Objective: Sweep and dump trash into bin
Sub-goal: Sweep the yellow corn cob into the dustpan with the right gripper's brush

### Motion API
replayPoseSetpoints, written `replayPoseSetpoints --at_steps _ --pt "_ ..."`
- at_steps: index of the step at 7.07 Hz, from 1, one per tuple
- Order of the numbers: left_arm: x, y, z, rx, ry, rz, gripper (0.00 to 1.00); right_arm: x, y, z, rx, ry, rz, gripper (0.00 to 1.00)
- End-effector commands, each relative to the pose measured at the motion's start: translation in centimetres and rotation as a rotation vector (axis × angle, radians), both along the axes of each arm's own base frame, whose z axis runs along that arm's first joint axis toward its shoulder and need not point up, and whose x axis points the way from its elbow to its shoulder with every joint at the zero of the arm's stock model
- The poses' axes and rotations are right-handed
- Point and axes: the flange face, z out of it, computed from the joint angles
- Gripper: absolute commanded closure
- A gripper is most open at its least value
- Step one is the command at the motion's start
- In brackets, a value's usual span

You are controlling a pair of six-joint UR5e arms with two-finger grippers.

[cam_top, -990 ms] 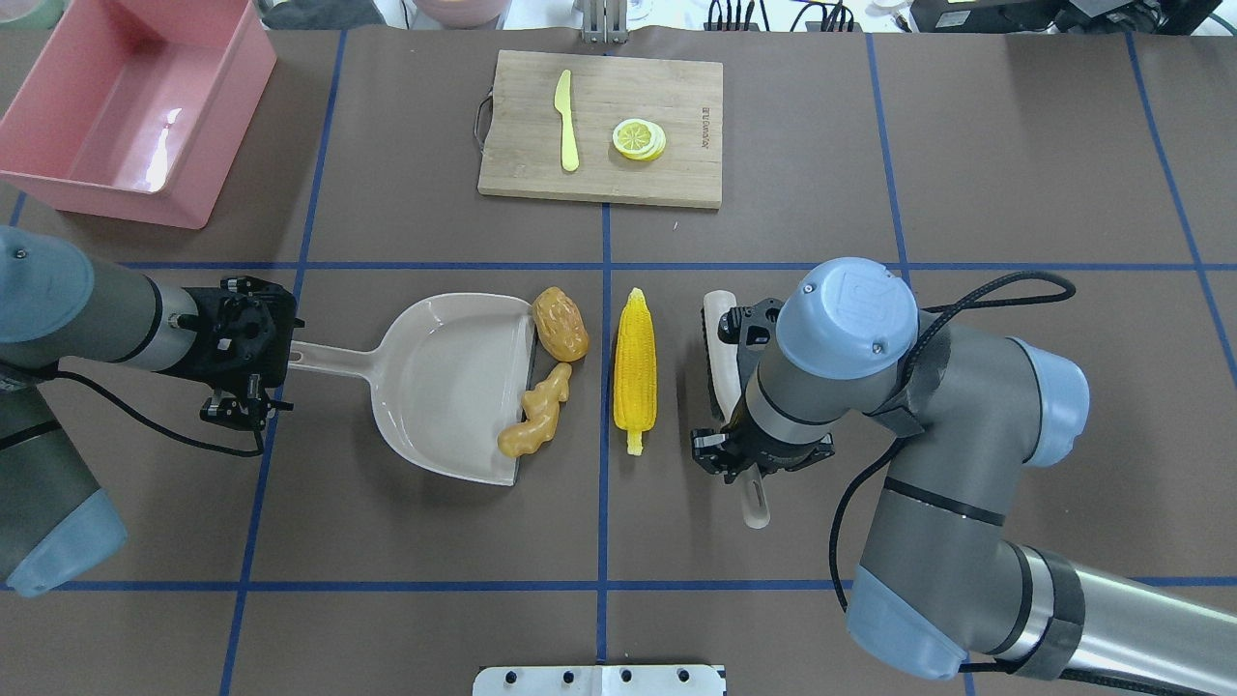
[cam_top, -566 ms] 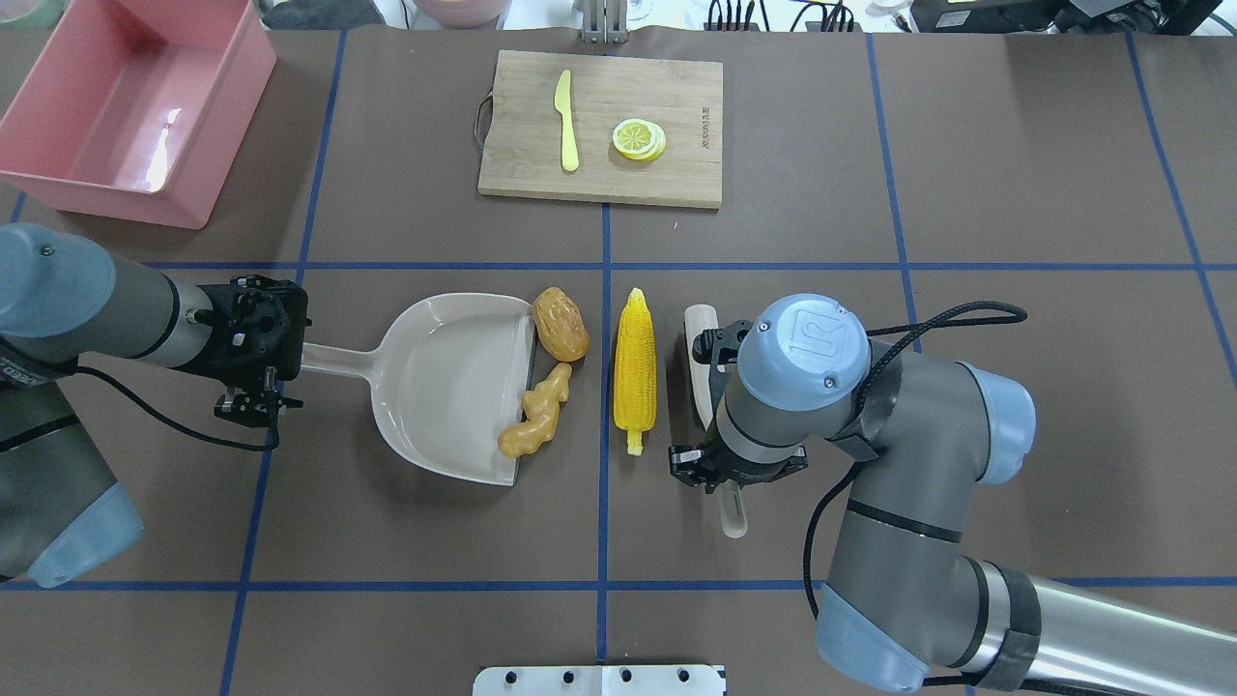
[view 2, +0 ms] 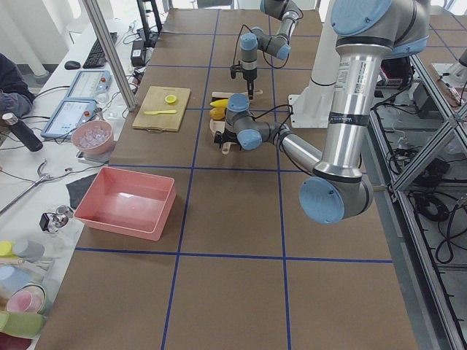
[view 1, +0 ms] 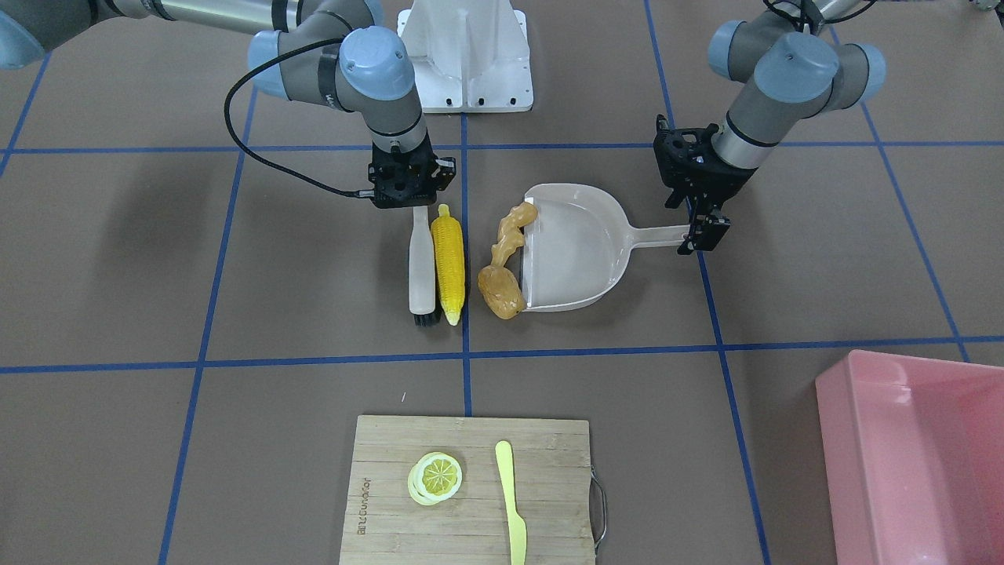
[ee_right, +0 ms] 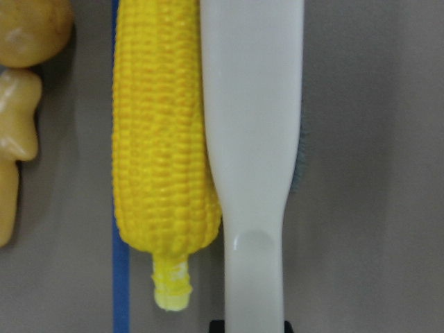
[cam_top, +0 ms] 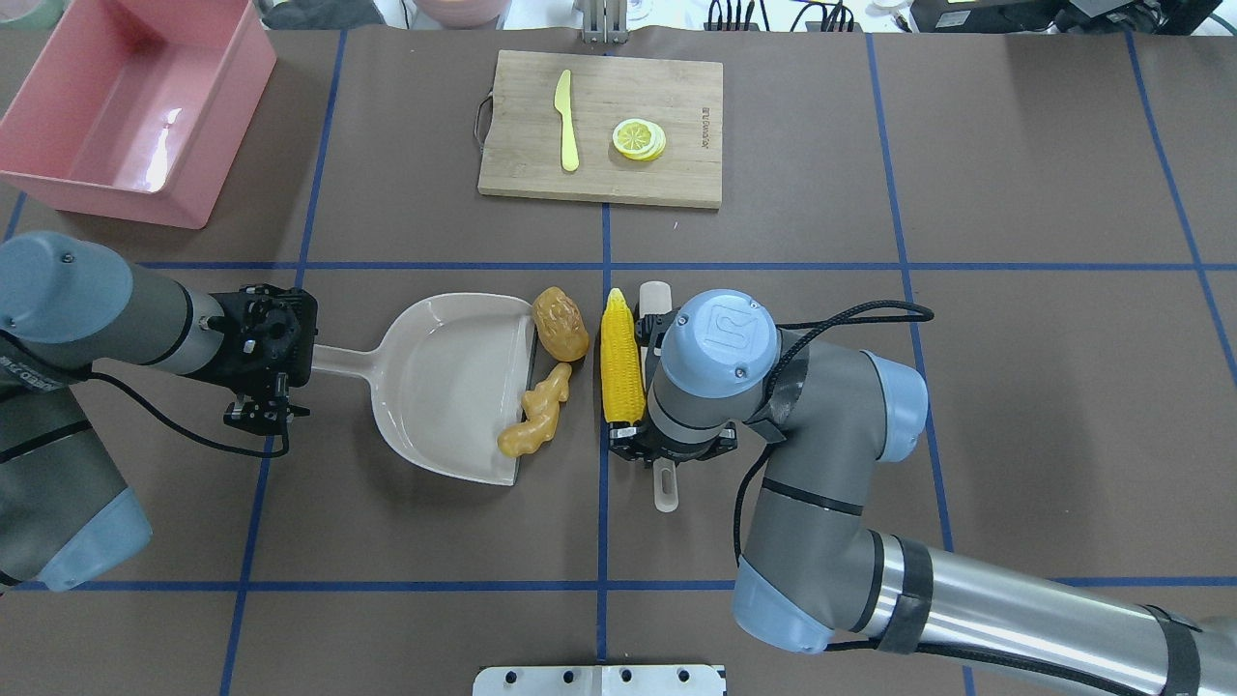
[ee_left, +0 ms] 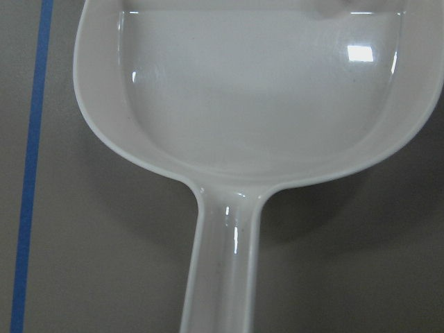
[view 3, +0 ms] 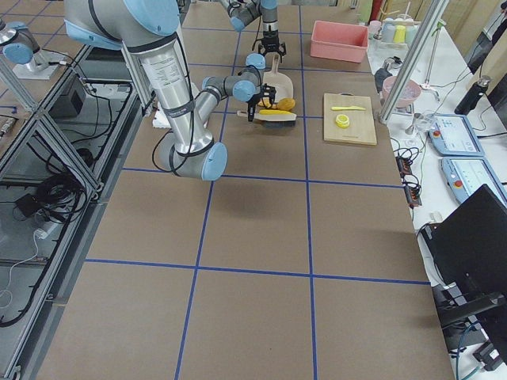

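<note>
The yellow corn cob (cam_top: 621, 358) lies right of the beige dustpan (cam_top: 445, 387). The tan ginger root (cam_top: 536, 411) and brown potato-like lump (cam_top: 560, 324) sit at the pan's open mouth. My right gripper (cam_top: 667, 449) is shut on a white brush (view 1: 422, 267) whose side presses against the corn (ee_right: 163, 159). My left gripper (view 1: 700, 233) is at the end of the dustpan handle (ee_left: 222, 270), and looks open. The pink bin (cam_top: 58, 184) stands at the far left corner, apart from everything.
A wooden cutting board (cam_top: 676, 184) with a pale yellow knife (cam_top: 565, 121) and a lemon slice (cam_top: 638, 138) lies at the far middle. Blue tape lines cross the brown table.
My right gripper has swept the brush left, reached the corn and pushed it slightly toward the dustpan. My left gripper has barely moved from the end of the dustpan handle. The dustpan has not moved.
</note>
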Motion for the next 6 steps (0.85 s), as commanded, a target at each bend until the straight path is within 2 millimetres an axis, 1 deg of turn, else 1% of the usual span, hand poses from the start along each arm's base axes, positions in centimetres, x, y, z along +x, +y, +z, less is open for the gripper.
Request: replayPoseSetpoints --at_steps 1,2,3,5,6 --pt "0.3 0.3 -0.1 -0.004 0.003 0.022 0.02 -2.3 0.2 -1.9 -0.029 -0.042 0.036 1.00" --pt "0.4 0.2 0.0 -0.004 0.002 0.021 0.02 -2.7 0.8 -2.7 -0.049 -0.056 0.044 1.00" --pt "0.4 0.2 -0.1 -0.003 0.004 0.021 0.02 -3.5 2.1 -3.5 -0.069 -0.064 0.041 1.00" --pt "0.4 0.1 0.4 -0.009 -0.013 0.014 0.02 -4.9 4.6 -4.2 -0.082 -0.085 0.020 1.00" --pt "1.0 -0.4 0.6 -0.020 -0.023 0.016 0.02 -5.5 5.0 -4.7 -0.102 -0.104 0.030 1.00"
